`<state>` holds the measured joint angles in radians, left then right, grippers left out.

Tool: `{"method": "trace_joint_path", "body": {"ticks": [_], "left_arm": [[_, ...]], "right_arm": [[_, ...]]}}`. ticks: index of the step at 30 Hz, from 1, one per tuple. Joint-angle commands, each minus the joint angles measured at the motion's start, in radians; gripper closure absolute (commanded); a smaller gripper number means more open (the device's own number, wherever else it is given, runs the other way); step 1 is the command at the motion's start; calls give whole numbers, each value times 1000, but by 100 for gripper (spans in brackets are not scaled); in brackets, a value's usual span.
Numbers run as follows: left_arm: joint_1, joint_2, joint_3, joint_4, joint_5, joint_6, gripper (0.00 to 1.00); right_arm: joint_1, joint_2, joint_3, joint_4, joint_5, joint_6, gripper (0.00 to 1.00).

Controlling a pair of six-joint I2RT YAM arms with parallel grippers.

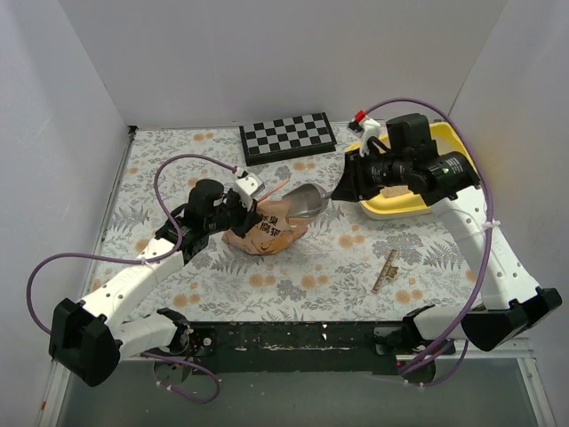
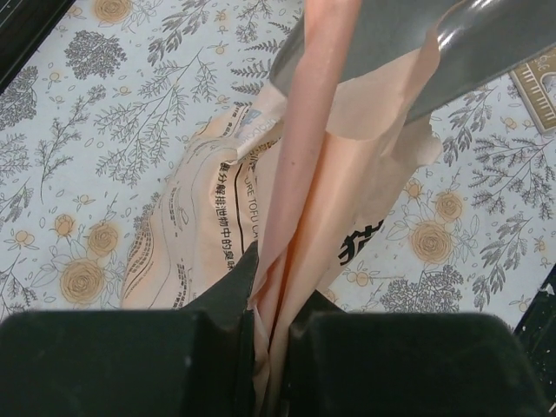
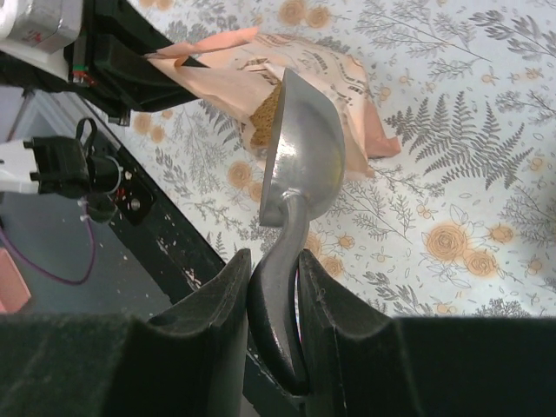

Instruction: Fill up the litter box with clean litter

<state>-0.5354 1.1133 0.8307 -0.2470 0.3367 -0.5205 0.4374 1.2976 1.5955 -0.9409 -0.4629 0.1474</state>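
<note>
The left end effector (image 2: pixel 269 323) is pinched shut on the peach bag (image 2: pixel 347 217). The right end effector (image 3: pixel 274 280) clamps the scoop (image 3: pixel 306 148), its bowl empty. It is best moved into the bag's mouth to scoop up litter.

Bag (image 1: pixel 267 233) lies mid-surface (image 1: pixel 178 142), slightly left of centre. Left gripper (image 2: pixel 269 339) comes in from the left and pinches the bag's top edge. Scoop (image 1: pixel 307 203) is at the bag's far-right side with its bowl at the bag mouth and its handle running right into the right gripper (image 3: pixel 274 287), which is clamped on it. Clean litter (image 3: pixel 266 117) is in the bag. Litter box (image 1: pixel 391 206) sits far right, partly under the right wrist, apart from the scoop bowl. Checkerboard (image 1: pixel 287 136) lies at the far edge, centre, left of the litter box. Small ruler (image 1: pixel 385 271) lies near-right of the bag, on the near side of the litter box.
</note>
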Motion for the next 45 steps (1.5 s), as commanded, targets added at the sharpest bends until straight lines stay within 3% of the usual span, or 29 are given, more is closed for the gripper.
{"method": "trace_joint_path", "body": {"ticks": [1,14,23,36,45], "left_arm": [[-20,-69,-18,-23,-24,-10,100],[-32,-145,-18,-38,-45,11,100],[-64,-228,-56,-58,-34,14,100],[-140,-222,-41,-104,-234,34,100],[-144,-225,-74,-46,-303,10,100]], "right_arm": [[101,41,101,-74,75,-91,99],[224,77,69,-127,155,-197,99],[262,229,136,-65,148,-80,99],[399,503,509,-346,516,41,99],[411,535,339,-227,521,54,99]]}}
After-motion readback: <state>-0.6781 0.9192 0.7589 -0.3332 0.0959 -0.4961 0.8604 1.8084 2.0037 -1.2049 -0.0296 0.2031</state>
